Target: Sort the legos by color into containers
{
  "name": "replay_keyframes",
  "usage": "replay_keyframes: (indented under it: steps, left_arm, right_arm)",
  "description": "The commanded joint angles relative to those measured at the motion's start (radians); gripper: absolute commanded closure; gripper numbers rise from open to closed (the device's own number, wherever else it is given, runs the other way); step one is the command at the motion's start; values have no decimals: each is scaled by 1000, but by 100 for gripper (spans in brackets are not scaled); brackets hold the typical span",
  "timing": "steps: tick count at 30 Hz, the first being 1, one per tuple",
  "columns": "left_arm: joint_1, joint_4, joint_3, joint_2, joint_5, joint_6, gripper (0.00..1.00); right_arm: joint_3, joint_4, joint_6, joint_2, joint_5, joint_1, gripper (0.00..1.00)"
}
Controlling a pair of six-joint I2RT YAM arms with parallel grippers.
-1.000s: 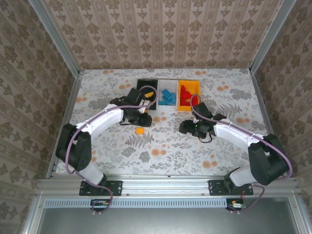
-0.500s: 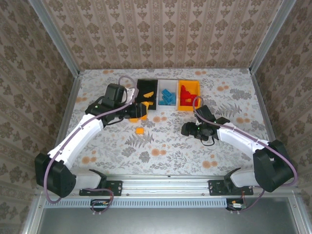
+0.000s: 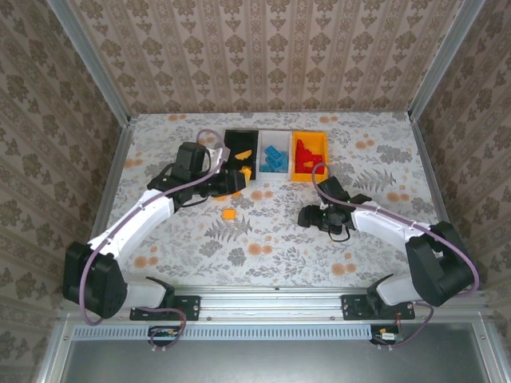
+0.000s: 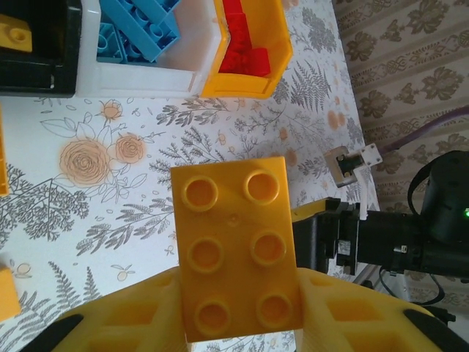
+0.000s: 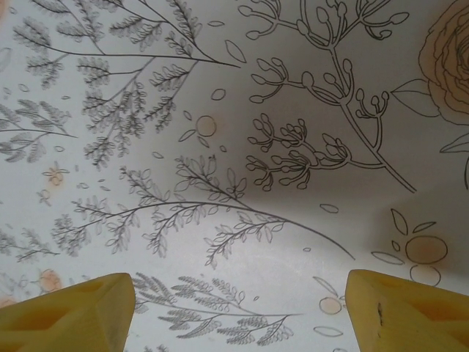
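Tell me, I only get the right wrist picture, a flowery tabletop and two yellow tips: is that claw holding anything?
Observer: No. The right gripper is open and empty, low over the table.
Operator: And the other arm?
Observer: The left gripper is shut on an orange-yellow brick, close to the black bin.
Operator: Anything left to sort?
Observer: Some loose orange-yellow bricks lie on the table, nearer the arms than the black bin.
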Motion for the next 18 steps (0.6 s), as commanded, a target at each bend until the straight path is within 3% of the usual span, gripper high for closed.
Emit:
replay_keyframes:
  steps: [1,18]
  left_arm:
    - [-8,59,38,46,19,-30,63]
    - [23,-56,284,267,-6,40,63]
  right_arm:
    - [18,8,-50,28,26,-15,23]
    - [66,-21,-129,58,24,-85,23]
